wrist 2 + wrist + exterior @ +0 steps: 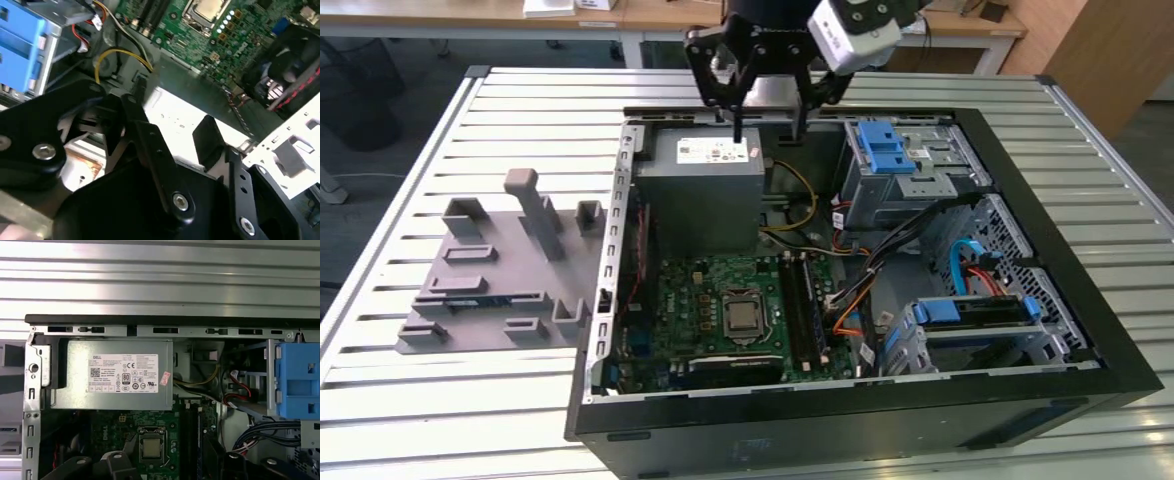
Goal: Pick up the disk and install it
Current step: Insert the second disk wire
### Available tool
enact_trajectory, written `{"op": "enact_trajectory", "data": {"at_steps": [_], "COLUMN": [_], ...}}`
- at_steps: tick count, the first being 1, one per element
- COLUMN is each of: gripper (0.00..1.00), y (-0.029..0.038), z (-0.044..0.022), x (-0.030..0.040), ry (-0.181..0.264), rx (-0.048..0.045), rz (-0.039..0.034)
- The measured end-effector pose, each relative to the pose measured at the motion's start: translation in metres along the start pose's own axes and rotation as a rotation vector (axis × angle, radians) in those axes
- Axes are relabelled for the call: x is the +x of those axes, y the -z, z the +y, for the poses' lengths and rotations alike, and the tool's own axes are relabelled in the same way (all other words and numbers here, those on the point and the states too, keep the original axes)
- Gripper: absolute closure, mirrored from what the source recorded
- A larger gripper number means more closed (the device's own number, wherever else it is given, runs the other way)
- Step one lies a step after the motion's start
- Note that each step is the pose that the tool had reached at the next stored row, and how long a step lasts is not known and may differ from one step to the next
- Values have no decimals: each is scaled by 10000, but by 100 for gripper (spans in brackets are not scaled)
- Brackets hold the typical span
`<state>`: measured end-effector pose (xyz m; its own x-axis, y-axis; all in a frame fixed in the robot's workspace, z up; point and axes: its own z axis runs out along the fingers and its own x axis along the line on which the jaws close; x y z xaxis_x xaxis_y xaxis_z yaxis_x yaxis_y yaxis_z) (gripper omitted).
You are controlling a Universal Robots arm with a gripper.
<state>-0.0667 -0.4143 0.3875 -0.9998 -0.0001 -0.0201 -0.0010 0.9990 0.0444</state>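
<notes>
The gripper (767, 122) hangs empty, fingers spread wide, above the grey power supply (704, 190) at the far end of the open computer case (1067, 330). The disk (971, 312), apparently blue-framed, sits in the near bay toward the exterior view's right.

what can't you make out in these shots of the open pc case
- Disk: exterior view, sits in a bay at the case's near corner; label hidden by cables and bracket.
- Gripper: exterior view, arm cut off by top edge.
- Power supply: first wrist view, sticker print too small.
</notes>
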Motion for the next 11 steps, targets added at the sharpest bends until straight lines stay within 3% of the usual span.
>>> {"op": "enact_trajectory", "data": {"at_steps": [4, 6, 7, 11], "gripper": [49, 61, 61, 79], "y": [-10, -12, -12, -17], "z": [-19, -41, -52, -80], "x": [-147, -176, -187, -231], "ry": [0, -1, -1, 29], "rx": [1, 1, 1, -2], "rz": [1, 0, 0, 1]}}
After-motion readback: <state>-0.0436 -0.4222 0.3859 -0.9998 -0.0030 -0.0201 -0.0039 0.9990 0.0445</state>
